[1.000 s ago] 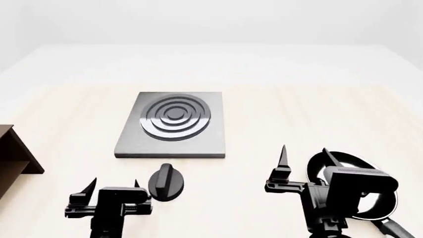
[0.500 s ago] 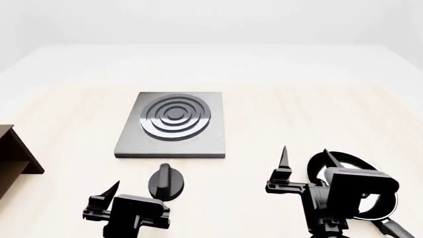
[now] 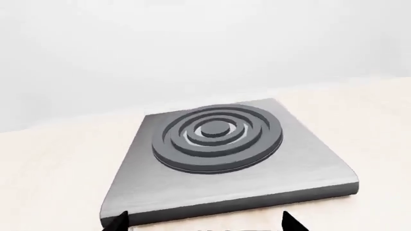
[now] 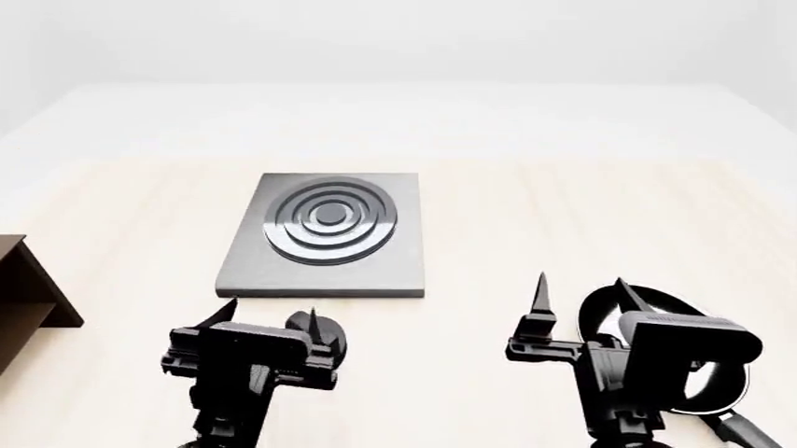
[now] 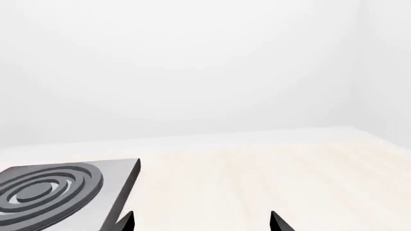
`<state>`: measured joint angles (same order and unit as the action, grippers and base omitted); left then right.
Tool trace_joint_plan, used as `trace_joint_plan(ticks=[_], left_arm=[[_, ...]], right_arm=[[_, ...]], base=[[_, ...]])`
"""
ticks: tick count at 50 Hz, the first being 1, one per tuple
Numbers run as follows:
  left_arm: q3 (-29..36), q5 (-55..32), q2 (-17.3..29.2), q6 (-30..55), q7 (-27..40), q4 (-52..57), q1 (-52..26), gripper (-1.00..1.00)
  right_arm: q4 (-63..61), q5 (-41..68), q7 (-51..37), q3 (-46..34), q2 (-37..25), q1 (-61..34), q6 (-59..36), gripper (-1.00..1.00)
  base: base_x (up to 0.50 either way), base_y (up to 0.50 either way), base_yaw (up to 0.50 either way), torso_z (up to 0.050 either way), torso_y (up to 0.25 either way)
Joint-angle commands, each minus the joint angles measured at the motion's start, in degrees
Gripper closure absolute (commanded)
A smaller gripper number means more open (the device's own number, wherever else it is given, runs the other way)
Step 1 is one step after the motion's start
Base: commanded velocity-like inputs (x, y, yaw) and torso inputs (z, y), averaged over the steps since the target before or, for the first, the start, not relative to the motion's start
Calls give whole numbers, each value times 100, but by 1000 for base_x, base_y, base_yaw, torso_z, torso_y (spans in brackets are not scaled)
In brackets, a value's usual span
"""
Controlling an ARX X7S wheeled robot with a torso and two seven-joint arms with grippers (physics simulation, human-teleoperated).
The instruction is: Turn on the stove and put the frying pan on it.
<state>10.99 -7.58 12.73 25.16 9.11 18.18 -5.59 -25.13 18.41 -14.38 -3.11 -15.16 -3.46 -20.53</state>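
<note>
The stove point(image 4: 327, 233) is a grey square plate with dark rings, lying flat at the table's middle left. Its round black knob point(image 4: 339, 345) sits just in front of the plate, mostly hidden behind my left gripper point(image 4: 272, 313). That gripper is open and empty, with its fingertips straddling the knob from above. The left wrist view shows the stove point(image 3: 218, 144) just ahead of the open left gripper point(image 3: 205, 224). The frying pan point(image 4: 678, 303) lies at the near right, largely hidden behind my open, empty right gripper point(image 4: 581, 285). The right wrist view shows the stove's corner point(image 5: 51, 192) and that gripper point(image 5: 203, 222).
A brown wooden shelf point(image 4: 25, 289) stands at the left edge of the head view. The pale wooden table point(image 4: 561, 205) stretches to the right of the stove and ends in a far edge against a white background.
My left gripper has moved right and forward from the near left, and now stands over the knob. The right arm and the pan have hardly moved.
</note>
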Motion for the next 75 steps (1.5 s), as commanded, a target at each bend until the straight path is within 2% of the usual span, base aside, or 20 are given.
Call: trace_joint_plan(ticks=[1, 14, 21, 22, 26, 28, 30, 33, 37, 42, 46, 47, 48, 52, 57, 64, 75], left_arm=[[-781, -565, -76, 1047, 357, 1263, -388, -100], [-973, -712, 128, 1276, 385, 1814, -300, -100], [-1112, -770, 220, 1278, 374, 1821, -231, -100], [-1140, -782, 225, 1273, 378, 1833, -222, -100], [-1178, -808, 248, 1260, 382, 1886, -197, -100], [-1159, -797, 261, 1200, 361, 1845, -162, -100], [-1163, -809, 270, 1170, 344, 1804, -135, -100], [-1184, -834, 270, 1135, 333, 1768, -111, -100], [-1179, -838, 283, 1083, 324, 1767, -92, -100], [-1167, -778, 310, 920, 329, 1774, 5, -100], [-1190, -799, 320, 883, 326, 1775, 39, -100], [-1189, -802, 322, 882, 329, 1775, 39, -100], [-1191, -805, 322, 874, 330, 1768, 45, -100], [-1204, -851, 323, 873, 311, 1715, 64, -100], [-1193, -845, 356, 878, 320, 1732, 69, -100], [-1148, -833, 376, 839, 318, 1707, 86, -100], [-1128, -848, 412, 849, 337, 1718, 94, -100]], right_arm=[[-390, 236, -21, 43, -135, -117, -360, -100], [-1731, 1281, -184, 378, -766, -782, -2287, -100], [-2283, 1816, 138, 596, -1480, -1175, -2952, -100], [-2532, 1894, 81, 486, -1804, -1401, -3441, -100], [-2732, 2188, 83, 383, -2266, -1996, -4254, -100], [-2731, 2113, 229, 348, -2423, -2110, -4099, -100], [-2750, 1548, 376, -69, -2855, -2167, -3757, -100], [-2848, 2132, 608, -157, -3184, -2956, -4795, -100], [-2962, 1972, 900, -940, -3816, -3603, -5208, -100], [-2921, 1460, 1206, -1940, -4545, -3833, -5191, -100], [-2802, 1742, 1519, -2196, -4598, -4313, -6130, -100], [-2811, 1756, 1515, -2198, -4584, -4336, -6161, -100], [-2711, 2099, 1715, -1980, -4485, -4418, -6608, -100], [-2464, 2405, 2091, -1952, -4680, -4421, -6704, -100], [-2068, 2223, 2499, -2690, -5031, -4808, -6708, -100], [-1827, 2138, 2736, -3136, -5339, -4883, -6576, -100], [-1497, 2122, 2818, -3311, -5770, -4782, -6531, -100]], base=[[0, 0, 0, 0, 0], [0, 0, 0, 0, 0], [0, 0, 0, 0, 0], [0, 0, 0, 0, 0], [0, 0, 0, 0, 0], [0, 0, 0, 0, 0], [0, 0, 0, 0, 0], [0, 0, 0, 0, 0], [0, 0, 0, 0, 0], [0, 0, 0, 0, 0], [0, 0, 0, 0, 0], [0, 0, 0, 0, 0], [0, 0, 0, 0, 0], [0, 0, 0, 0, 0], [0, 0, 0, 0, 0], [0, 0, 0, 0, 0], [0, 0, 0, 0, 0]])
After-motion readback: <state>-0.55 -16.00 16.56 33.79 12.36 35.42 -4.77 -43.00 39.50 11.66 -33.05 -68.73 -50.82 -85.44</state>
